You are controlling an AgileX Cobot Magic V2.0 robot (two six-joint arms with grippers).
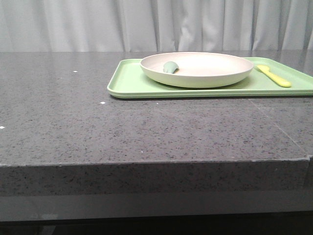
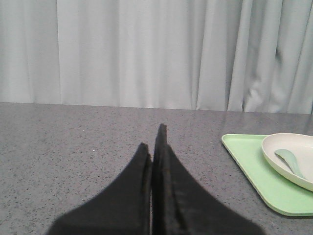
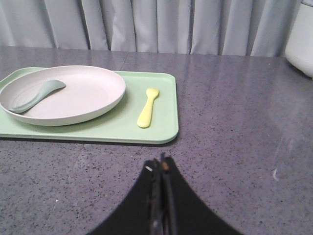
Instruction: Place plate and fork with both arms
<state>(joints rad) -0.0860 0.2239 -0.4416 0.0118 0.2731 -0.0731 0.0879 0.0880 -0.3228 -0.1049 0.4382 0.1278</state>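
The cream-white plate (image 1: 196, 69) sits on the light-green tray (image 1: 128, 84) at the back right of the grey table. It also shows in the right wrist view (image 3: 73, 95) and at the edge of the left wrist view (image 2: 293, 159). The pale yellow fork (image 1: 274, 75) lies on the tray beside the plate, to its right, and shows in the right wrist view (image 3: 147, 106). My left gripper (image 2: 152, 137) is shut and empty, over bare table left of the tray. My right gripper (image 3: 161, 164) is shut and empty, in front of the tray's near right corner. Neither gripper shows in the front view.
A grey-green spoon-like piece (image 1: 170, 67) lies inside the plate, also in the right wrist view (image 3: 36, 95). A white appliance (image 3: 301, 39) stands at the table's far right. Pale curtains (image 1: 156, 24) hang behind the table. The table's front edge (image 1: 156, 164) is near the camera.
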